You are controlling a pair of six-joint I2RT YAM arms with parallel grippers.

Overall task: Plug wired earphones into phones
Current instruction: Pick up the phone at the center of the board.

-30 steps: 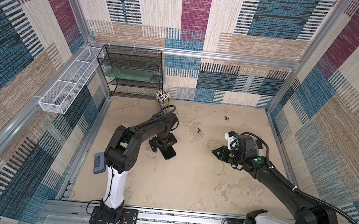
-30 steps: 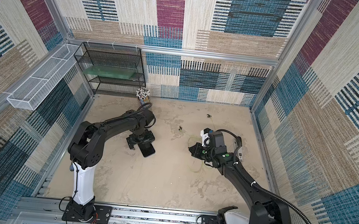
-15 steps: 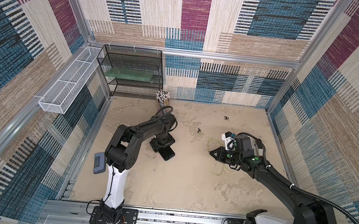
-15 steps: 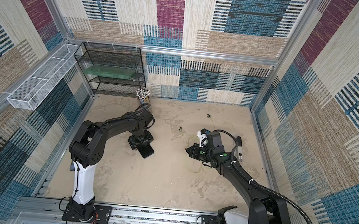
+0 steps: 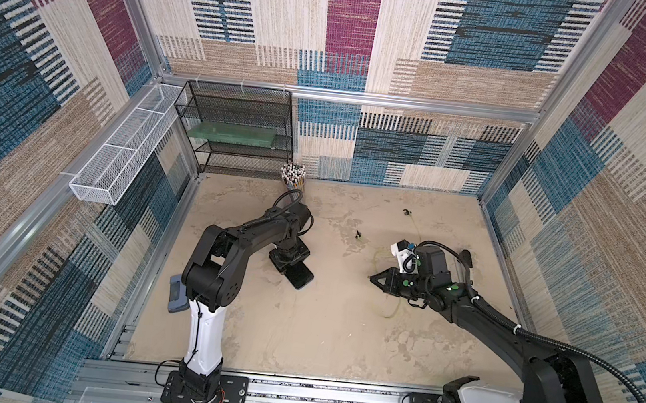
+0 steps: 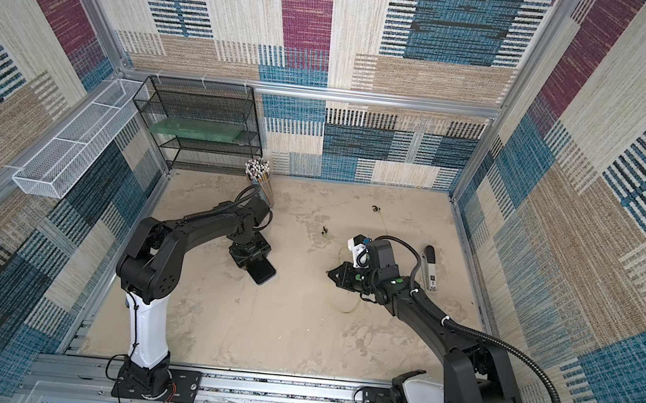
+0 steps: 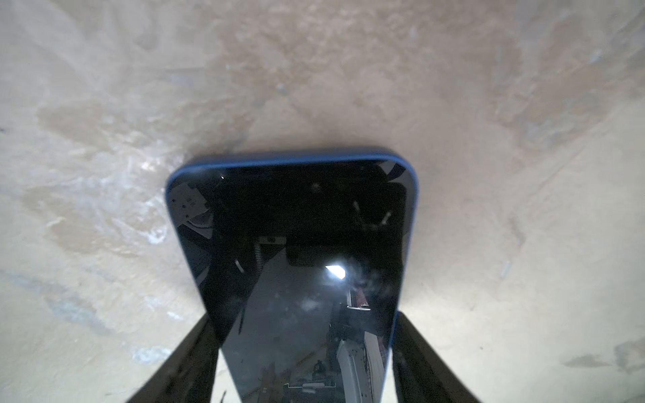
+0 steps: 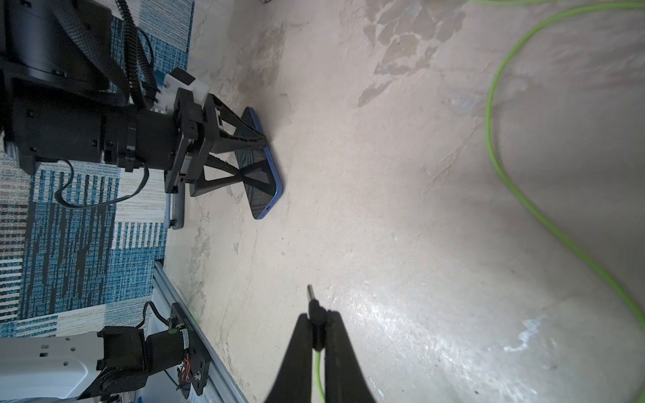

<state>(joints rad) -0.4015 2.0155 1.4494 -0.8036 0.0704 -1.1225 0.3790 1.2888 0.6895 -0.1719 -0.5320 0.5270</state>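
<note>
The phone [image 5: 300,278] [image 6: 263,274] is a black slab in a blue case, lying flat left of centre. My left gripper [image 5: 289,258] [image 7: 303,321] reaches down over it, a finger against each long side of the phone [image 7: 300,244]. My right gripper [image 5: 373,277] [image 8: 317,315] hovers to the right, shut on the earphones' black plug [image 8: 315,308], whose metal tip points toward the phone [image 8: 263,181]. The yellow-green cable [image 8: 495,139] trails back across the floor. Two black earbuds [image 5: 358,235] [image 5: 407,212] lie behind the right arm.
A black mesh shelf [image 5: 238,129] and a pencil cup [image 5: 293,174] stand at the back left. A white wire basket [image 5: 123,144] hangs on the left wall. A grey-blue device [image 5: 176,293] lies by the left arm's base, and a stapler-like object [image 6: 429,266] near the right wall.
The left gripper's fingers have drawn in against the phone's sides. The right gripper has moved left toward the phone, still holding the plug.
</note>
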